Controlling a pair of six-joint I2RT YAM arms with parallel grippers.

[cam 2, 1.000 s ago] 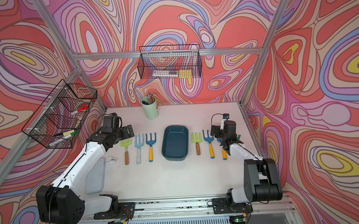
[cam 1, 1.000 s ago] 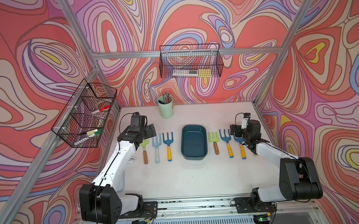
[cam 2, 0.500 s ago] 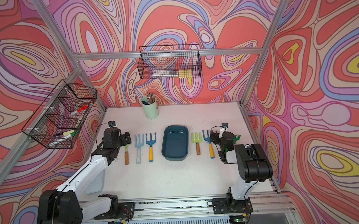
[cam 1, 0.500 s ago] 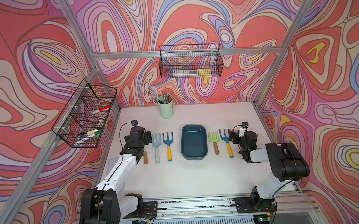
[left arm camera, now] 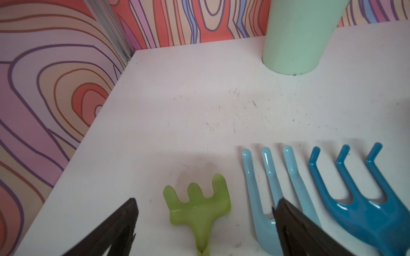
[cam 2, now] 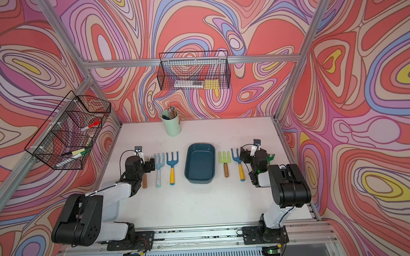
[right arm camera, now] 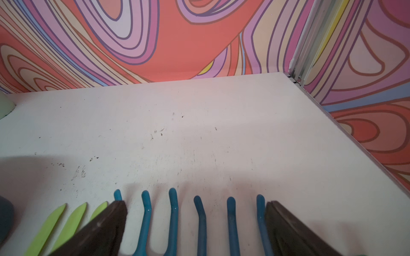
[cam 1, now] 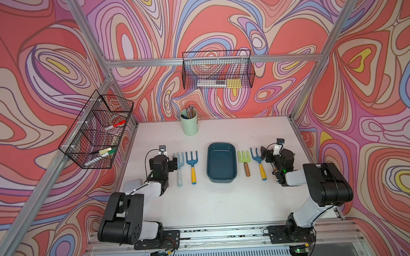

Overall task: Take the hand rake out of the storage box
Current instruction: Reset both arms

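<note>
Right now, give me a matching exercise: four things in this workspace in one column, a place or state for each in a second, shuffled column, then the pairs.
Column one
1. dark teal plastic storage box
2. pale green cylindrical cup
3. pale blue metal hand rake
4. black wire basket on the back wall

Column two
A. hangs from the metal rail
B. lies flat beside a blue hand rake with a yellow handle
C. has nothing inside
D. holds thin coloured sticks

Pairs: 1-C, 2-D, 3-B, 4-A
</note>
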